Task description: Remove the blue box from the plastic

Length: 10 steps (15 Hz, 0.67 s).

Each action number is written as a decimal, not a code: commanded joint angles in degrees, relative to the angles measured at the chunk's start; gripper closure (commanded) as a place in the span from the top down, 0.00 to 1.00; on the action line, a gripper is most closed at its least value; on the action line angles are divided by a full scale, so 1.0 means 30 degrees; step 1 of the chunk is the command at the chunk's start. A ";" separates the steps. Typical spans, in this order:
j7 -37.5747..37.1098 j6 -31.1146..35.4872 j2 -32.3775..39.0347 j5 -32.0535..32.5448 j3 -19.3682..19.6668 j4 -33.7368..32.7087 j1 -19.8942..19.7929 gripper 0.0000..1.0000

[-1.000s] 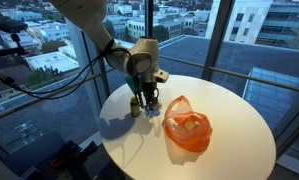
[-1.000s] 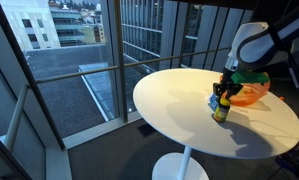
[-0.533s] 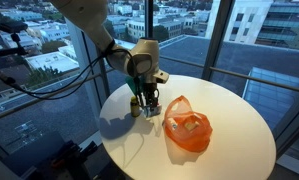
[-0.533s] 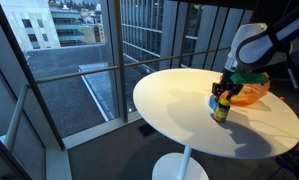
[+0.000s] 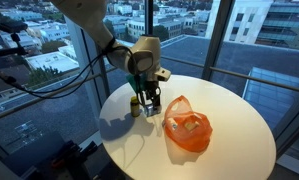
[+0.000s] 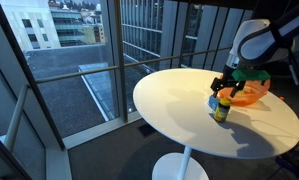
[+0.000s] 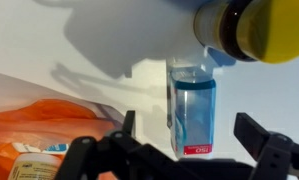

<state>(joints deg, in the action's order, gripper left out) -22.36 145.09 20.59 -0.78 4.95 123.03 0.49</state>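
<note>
The blue box (image 7: pixel 192 108) stands upright on the white table, outside the orange plastic (image 7: pixel 34 125) bag. In the wrist view my gripper (image 7: pixel 194 135) is open and straddles the box, with a gap between each finger and the box's sides. In both exterior views the gripper (image 5: pixel 145 98) (image 6: pixel 225 88) hangs just above the table, between the bag (image 5: pixel 186 125) (image 6: pixel 251 93) and the table's rim. The bag still holds other packets.
A dark bottle with a yellow cap (image 7: pixel 251 28) (image 6: pixel 221 108) stands right beside the blue box. The round white table (image 5: pixel 229 110) stands on a pedestal next to floor-to-ceiling windows. The table edge (image 6: pixel 164 120) is close to the bottle.
My gripper has gone from shut on the blue box to open and left it standing on the table. The arm has lifted slightly.
</note>
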 commanded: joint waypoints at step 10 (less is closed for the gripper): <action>0.2120 -0.3917 -0.3575 0.0033 0.0422 0.1008 -0.0853 1.00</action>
<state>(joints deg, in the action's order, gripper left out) -18.79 136.54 14.12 -0.78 6.17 123.87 -1.12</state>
